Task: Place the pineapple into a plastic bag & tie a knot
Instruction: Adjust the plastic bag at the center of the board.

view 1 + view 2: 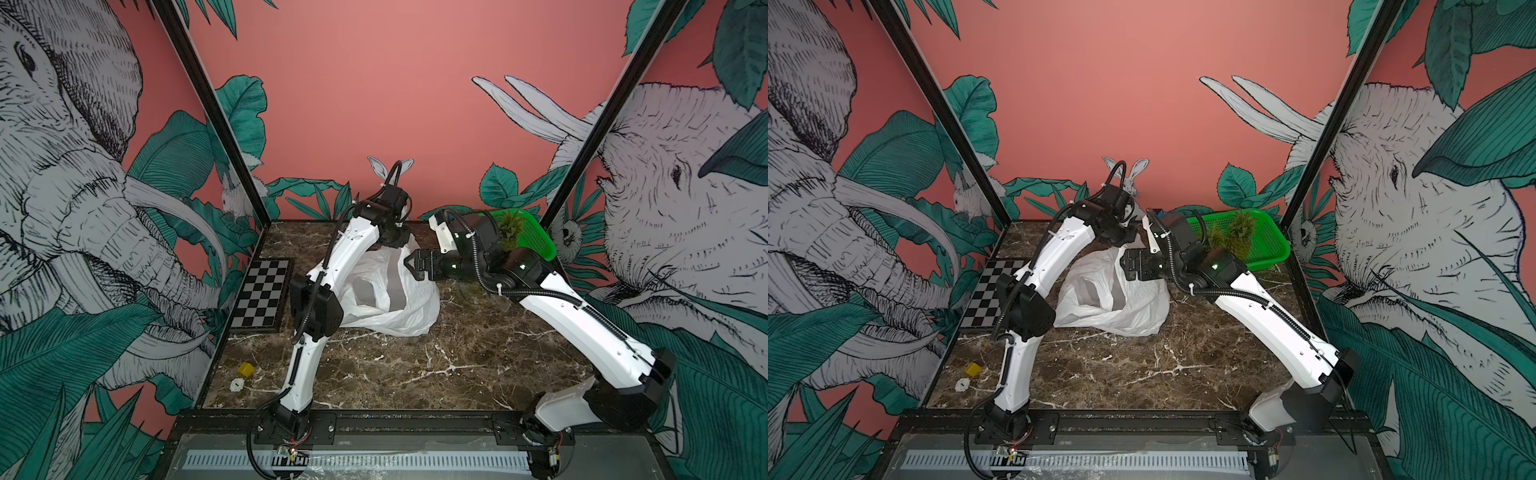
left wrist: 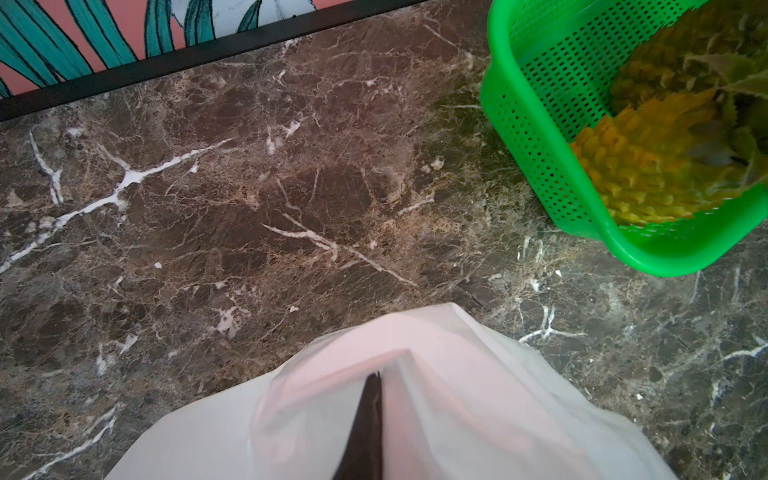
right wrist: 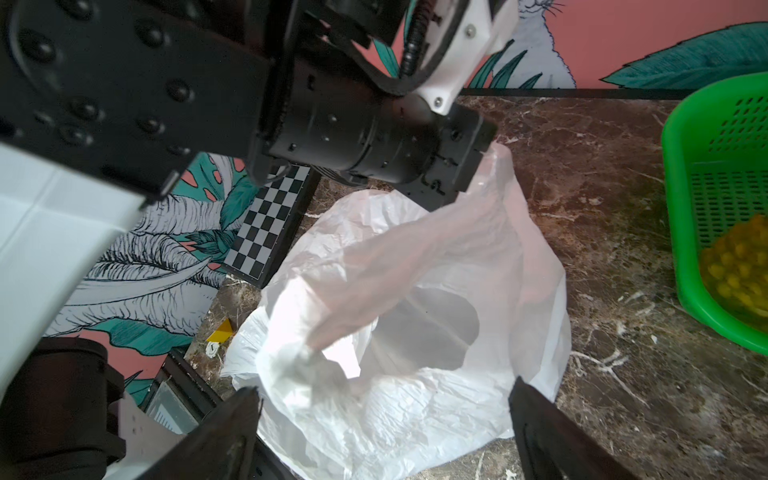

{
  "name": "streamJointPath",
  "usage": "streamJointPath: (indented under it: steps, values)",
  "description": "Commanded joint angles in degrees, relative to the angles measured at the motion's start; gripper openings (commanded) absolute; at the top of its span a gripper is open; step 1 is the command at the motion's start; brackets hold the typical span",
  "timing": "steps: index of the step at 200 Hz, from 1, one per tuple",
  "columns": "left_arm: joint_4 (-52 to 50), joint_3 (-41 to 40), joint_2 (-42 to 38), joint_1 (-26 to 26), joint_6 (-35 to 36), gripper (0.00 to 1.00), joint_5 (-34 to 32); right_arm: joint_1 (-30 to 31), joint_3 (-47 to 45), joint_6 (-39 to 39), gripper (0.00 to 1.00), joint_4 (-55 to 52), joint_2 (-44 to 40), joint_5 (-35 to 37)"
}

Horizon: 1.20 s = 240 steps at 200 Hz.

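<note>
From high at the front, both top views give you the whole marble table [image 1: 415,365], facing the pink back wall [image 1: 374,104]. Your left wrist camera sits close above the plastic bag [image 2: 457,395], looking toward the green basket [image 2: 540,145]. Your right wrist camera, also close, looks down into the bag's open mouth and shares both.

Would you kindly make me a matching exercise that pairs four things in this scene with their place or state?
Things: 1 plastic bag; 2 pineapple; 3 left gripper; 4 right gripper.
States: A in the green basket; B jaws wide open, empty; C shut on the bag's raised edge; D resting on the marble table, mouth open.
Pairs: 1-D, 2-A, 3-C, 4-B.
</note>
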Motion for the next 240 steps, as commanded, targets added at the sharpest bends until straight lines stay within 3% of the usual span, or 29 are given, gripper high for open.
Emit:
streamJointPath:
  steps: [1,31,48,56,82,107,121,148,176,240]
  values:
    - [-0.71,2.21,-0.44,0.24,-0.65,0.0,0.16,1.72,2.51,-1.33,0.93,0.24,1.2,1.07]
    - [-0.62,2.62,-0.06,0.24,-0.52,0.0,0.17,2.21,2.49,-0.98,0.93,-0.55,3.23,4.22]
    - [-0.5,3.07,0.03,0.3,-0.31,0.0,0.16,1.82,0.94,-0.63,0.85,0.41,3.79,9.05]
    - [-0.28,3.36,0.06,0.37,-0.3,0.0,0.26,1.18,0.0,-0.26,0.75,0.93,3.89,11.22]
    - [0.79,4.62,-0.27,1.39,-1.28,0.0,1.11,-2.34,-4.58,1.89,0.28,4.83,2.38,11.62]
    - [3.87,4.88,-2.0,3.56,-3.24,0.33,2.94,-4.72,-7.37,2.39,0.0,6.1,0.88,8.85]
    - [6.36,4.78,-3.55,4.81,-4.2,0.52,4.22,-5.39,-8.64,2.61,0.0,6.55,0.22,8.08]
    - [11.77,3.59,-8.79,5.94,-5.03,0.68,4.82,-6.16,-9.22,3.17,0.0,6.91,0.37,6.62]
    - [11.66,-0.9,-16.21,6.0,-3.55,0.7,4.99,-6.65,-8.16,3.07,0.0,6.97,1.24,5.65]
    - [6.64,-26.23,-39.49,3.93,-0.95,0.73,2.33,-9.1,-7.43,3.57,0.0,7.26,2.5,4.25]
